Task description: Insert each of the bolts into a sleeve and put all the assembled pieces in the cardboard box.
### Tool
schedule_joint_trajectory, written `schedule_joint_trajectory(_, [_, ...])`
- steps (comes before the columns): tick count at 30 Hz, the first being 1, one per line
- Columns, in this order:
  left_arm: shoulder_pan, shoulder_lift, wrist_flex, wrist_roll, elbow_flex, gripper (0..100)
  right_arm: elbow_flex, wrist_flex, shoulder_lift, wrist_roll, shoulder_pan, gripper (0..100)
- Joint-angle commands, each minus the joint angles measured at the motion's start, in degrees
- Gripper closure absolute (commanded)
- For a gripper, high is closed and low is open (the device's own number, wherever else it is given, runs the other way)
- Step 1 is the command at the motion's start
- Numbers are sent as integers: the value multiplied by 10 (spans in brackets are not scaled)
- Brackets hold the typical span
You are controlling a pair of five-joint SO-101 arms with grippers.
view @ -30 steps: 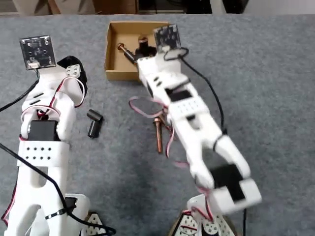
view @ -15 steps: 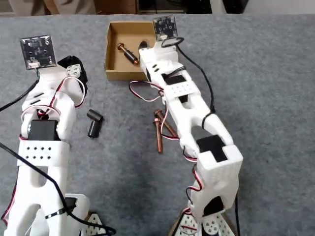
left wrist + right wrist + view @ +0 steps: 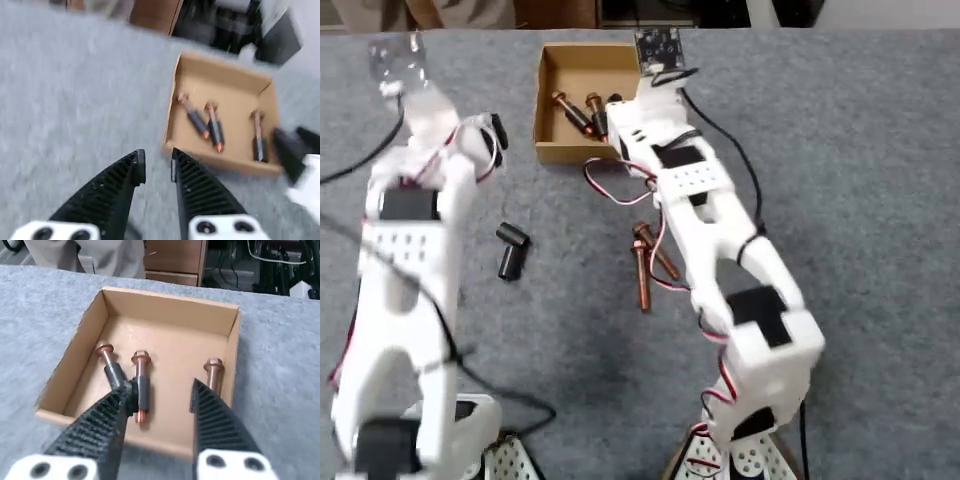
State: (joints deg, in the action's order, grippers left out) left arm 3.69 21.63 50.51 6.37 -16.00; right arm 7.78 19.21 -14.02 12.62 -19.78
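Right claw [image 3: 163, 388] spread wide, empty, over box [image 3: 170, 309]; left claw [image 3: 157, 161] parted a crack, empty. Loose bolts [image 3: 641, 275], 3 o'clock of sleeves [image 3: 508, 262]: likely stiff, slick metal; grip mid-shank.

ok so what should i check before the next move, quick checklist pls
1. right gripper empty, jaws open above the cardboard box: ok
2. three assembled pieces lying inside the box: ok
3. every bolt sleeved: not ok, two bare bolts lie on the table beside the right arm
4. two loose sleeves lying free on the table, nothing on top of them: ok
5. left gripper empty: ok
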Motion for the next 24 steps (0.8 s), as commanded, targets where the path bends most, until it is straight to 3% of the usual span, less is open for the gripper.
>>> schedule_joint_trajectory(1, [9,-102,120,29,168,902,-28,109,107,5,10,908])
schedule_joint_trajectory(6, [8,-197,235,55,294,903,-28,240,186,-25,9,940])
schedule_joint_trajectory(11, [22,-221,310,54,342,903,-28,356,246,-55,1,940])
schedule_joint_trajectory(16, [104,-221,389,52,352,903,-31,454,251,-84,-67,939])
schedule_joint_trajectory(21, [207,-228,444,11,346,904,-43,461,197,-84,-149,939])
schedule_joint_trajectory(24, [256,-222,434,-23,306,904,-78,462,138,-84,-200,939])
